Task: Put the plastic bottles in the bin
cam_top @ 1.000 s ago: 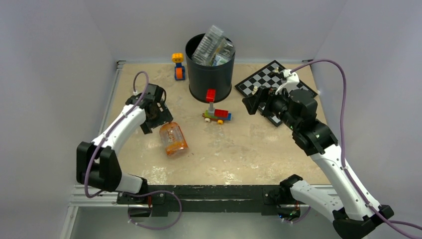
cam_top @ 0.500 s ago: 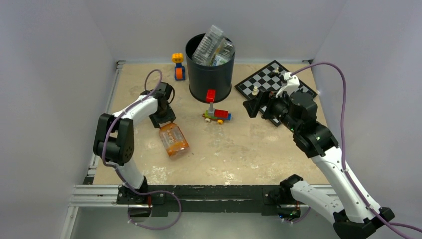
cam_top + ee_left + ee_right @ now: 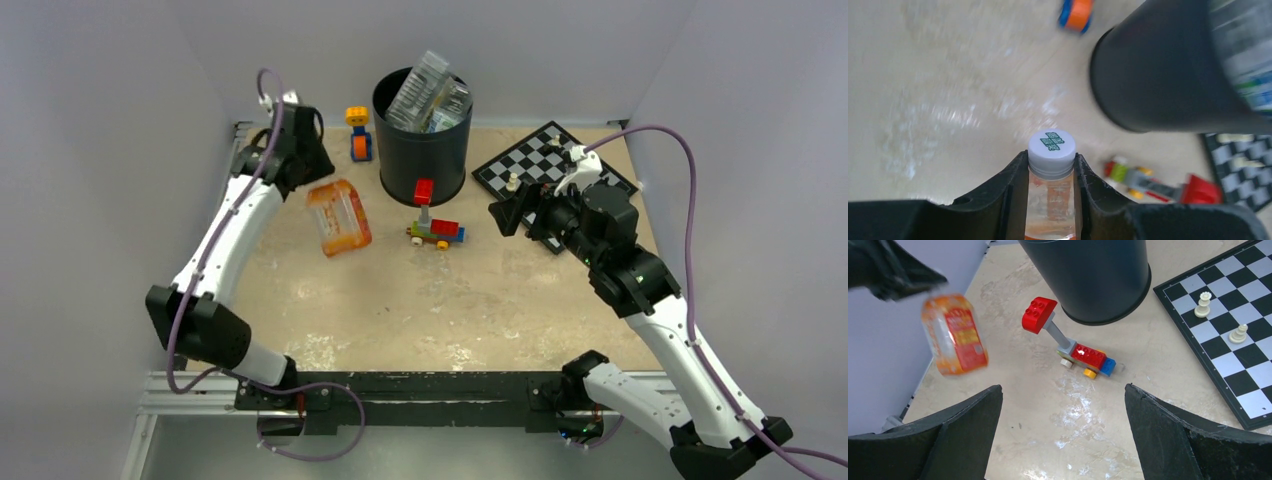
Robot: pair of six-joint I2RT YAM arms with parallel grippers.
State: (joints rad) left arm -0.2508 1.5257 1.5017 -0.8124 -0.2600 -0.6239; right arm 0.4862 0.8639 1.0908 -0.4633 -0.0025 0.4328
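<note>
A squat orange-labelled plastic bottle [image 3: 339, 218] with a white cap hangs tilted above the table's left side. My left gripper [image 3: 307, 182] is shut on its neck. In the left wrist view both fingers press the neck just under the cap, gripper [image 3: 1051, 161] on bottle [image 3: 1050, 205]. The right wrist view shows the same bottle [image 3: 954, 335] in the air. The black bin [image 3: 424, 150] stands at the back centre with clear crinkly bottles [image 3: 426, 90] sticking out of it. My right gripper [image 3: 1063, 390] is open and holds nothing; it hovers right of the toy bricks [image 3: 505, 212].
A red, blue and yellow toy-brick vehicle [image 3: 436, 226] lies in front of the bin. A small brick figure [image 3: 358, 132] stands left of the bin. A chessboard [image 3: 545, 165] with white pieces lies at the back right, under the right arm.
The left gripper closed on the orange bottle's neck and lifted it off the table, up and toward the back. The right arm barely moved.
</note>
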